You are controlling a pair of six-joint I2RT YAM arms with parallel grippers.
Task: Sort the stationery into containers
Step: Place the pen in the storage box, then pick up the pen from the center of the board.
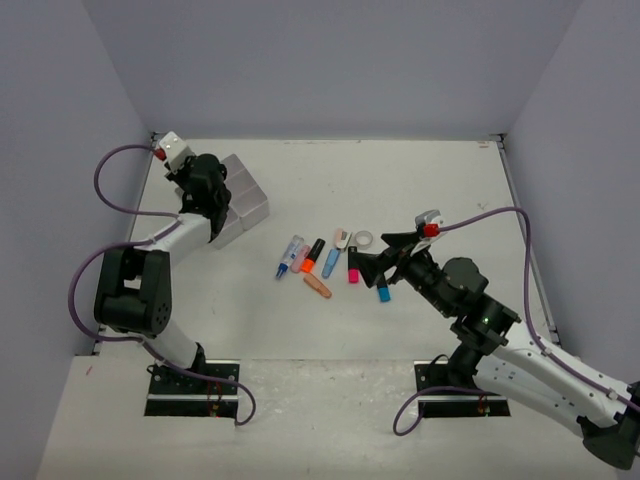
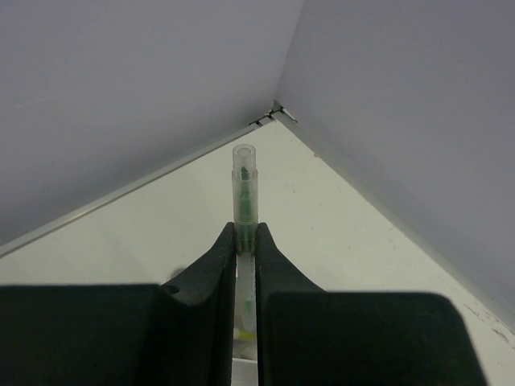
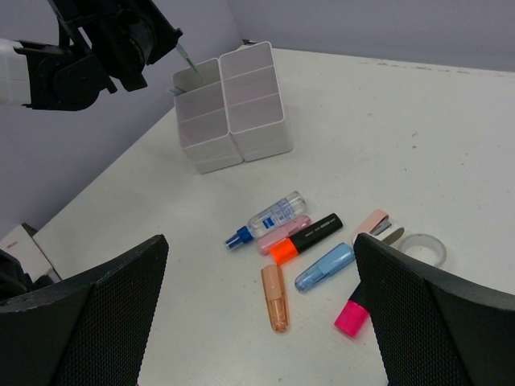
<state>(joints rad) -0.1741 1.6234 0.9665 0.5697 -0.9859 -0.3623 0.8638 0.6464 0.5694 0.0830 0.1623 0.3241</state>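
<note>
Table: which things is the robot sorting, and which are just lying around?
For the job:
white divided container, thin pen, orange highlighter, peach highlighter, blue highlighter, tape roll, blue-capped bottle.

Just there:
purple cables, black base plates.

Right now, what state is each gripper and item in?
left gripper: shut on the pen.
pen: gripped, held above the tray.
right gripper: open, empty, over the loose stationery.
tray: upright on the table.
orange highlighter: capped, lying flat.
peach highlighter: lying flat.
tape roll: lying flat.
</note>
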